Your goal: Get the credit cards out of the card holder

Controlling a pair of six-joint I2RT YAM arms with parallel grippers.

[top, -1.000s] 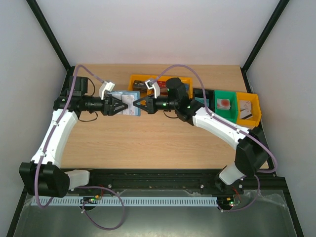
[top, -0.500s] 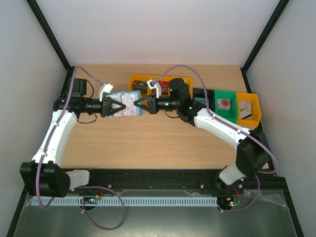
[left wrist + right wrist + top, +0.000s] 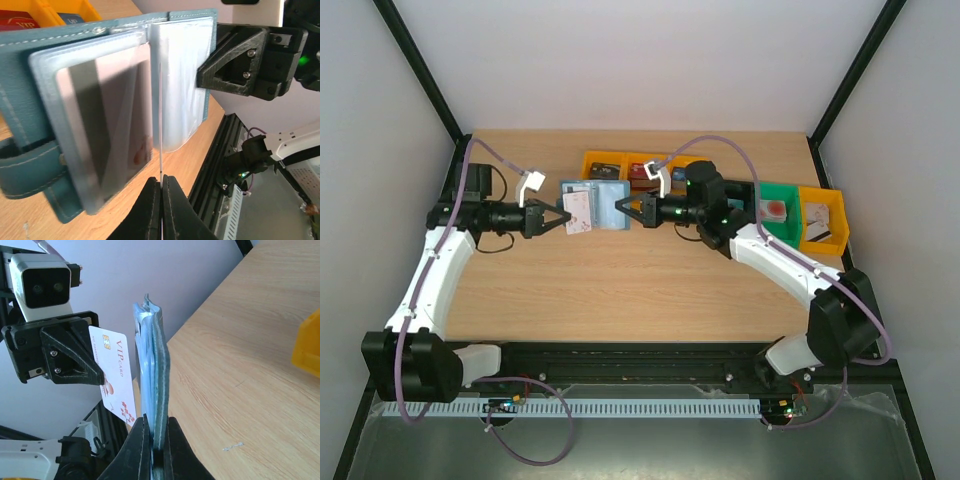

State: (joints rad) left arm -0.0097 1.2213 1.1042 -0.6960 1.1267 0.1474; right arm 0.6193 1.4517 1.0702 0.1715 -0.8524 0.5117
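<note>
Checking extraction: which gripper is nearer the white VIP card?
Left. The left gripper is shut on the white VIP card; the right gripper clamps the card holder beside it.

VIP card [image 3: 116,375]: white, gold chip, red blossom print; upright, clear of the sleeves, just beside the holder, pinched at its edge by the left gripper [image 3: 161,182].
holder [image 3: 30,100]: teal leather, open, clear sleeves fanned; on edge, clamped by the right gripper [image 3: 156,426].
second card [image 3: 107,130]: whitish with a dark band, inside the front sleeve.

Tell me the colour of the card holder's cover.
The card holder is teal blue with pale stitching, clearest in the left wrist view.
</note>
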